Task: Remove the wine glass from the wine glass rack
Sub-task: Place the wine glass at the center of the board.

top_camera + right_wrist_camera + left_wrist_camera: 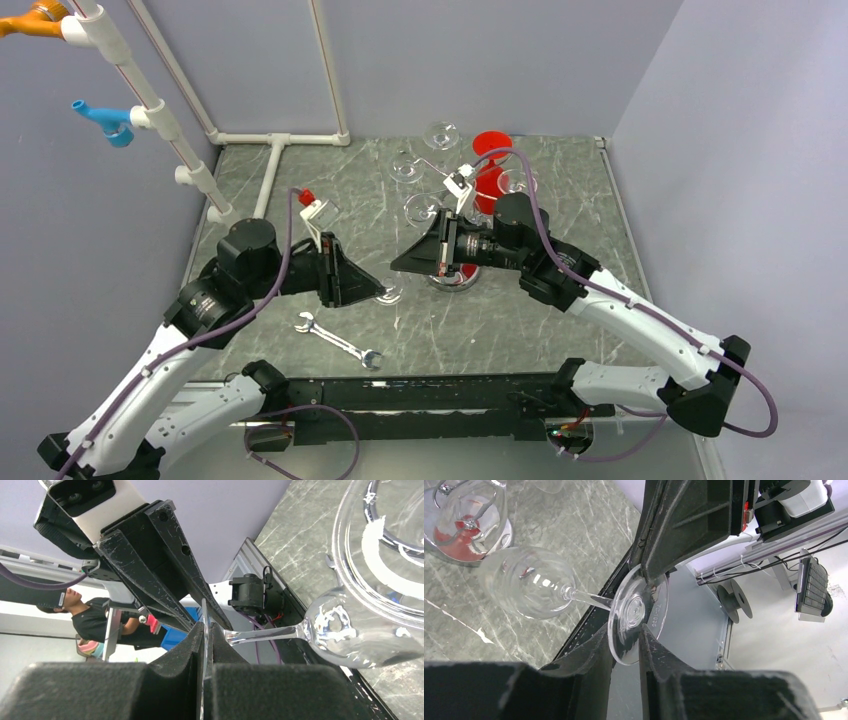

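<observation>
A clear wine glass (531, 582) hangs upside down in the air, its bowl toward the table. My right gripper (205, 626) is shut on the rim of its round foot, with the stem (265, 632) and bowl (345, 630) hanging below. My left gripper (625, 630) straddles the same foot (639, 610), and a narrow gap still shows between its jaws. From above, the two grippers (378, 290) (398, 265) meet nose to nose over the foot (390, 294), in front of the chrome rack (455, 278).
Several more clear glasses (420, 208) hang on the rack's wire arms behind my right gripper. A red wine glass hangs by them. A silver wrench (338, 340) lies on the marble table near the front edge. White pipe framing (270, 170) runs along the back left.
</observation>
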Tool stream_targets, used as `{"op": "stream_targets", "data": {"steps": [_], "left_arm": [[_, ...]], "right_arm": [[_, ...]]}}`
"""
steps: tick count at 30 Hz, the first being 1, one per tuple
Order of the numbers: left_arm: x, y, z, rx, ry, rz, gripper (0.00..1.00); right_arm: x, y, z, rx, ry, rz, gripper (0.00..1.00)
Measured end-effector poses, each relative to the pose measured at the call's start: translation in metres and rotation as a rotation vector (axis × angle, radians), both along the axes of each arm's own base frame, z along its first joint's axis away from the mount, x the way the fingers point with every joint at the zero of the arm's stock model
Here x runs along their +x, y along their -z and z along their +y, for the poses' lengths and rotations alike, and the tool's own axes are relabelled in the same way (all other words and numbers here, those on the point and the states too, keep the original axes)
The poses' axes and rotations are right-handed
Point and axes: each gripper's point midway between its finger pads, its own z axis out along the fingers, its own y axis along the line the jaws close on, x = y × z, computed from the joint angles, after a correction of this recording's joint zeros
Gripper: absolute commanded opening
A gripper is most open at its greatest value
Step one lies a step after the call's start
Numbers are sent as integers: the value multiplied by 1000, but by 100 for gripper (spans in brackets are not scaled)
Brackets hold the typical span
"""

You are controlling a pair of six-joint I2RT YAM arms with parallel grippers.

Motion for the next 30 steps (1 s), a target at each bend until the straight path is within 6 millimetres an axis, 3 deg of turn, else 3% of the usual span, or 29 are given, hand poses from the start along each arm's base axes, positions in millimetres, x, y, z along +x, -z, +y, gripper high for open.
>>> {"op": "stream_targets", "data": {"steps": [8,30], "left_arm": [[-2,-1,1,-2,4,8,0],[-5,-5,13,7,-51,-4,0]], "right_arm": [[-4,-4,3,12,-31,-21,0],[-5,-7,14,41,-55,-47,0]]}}
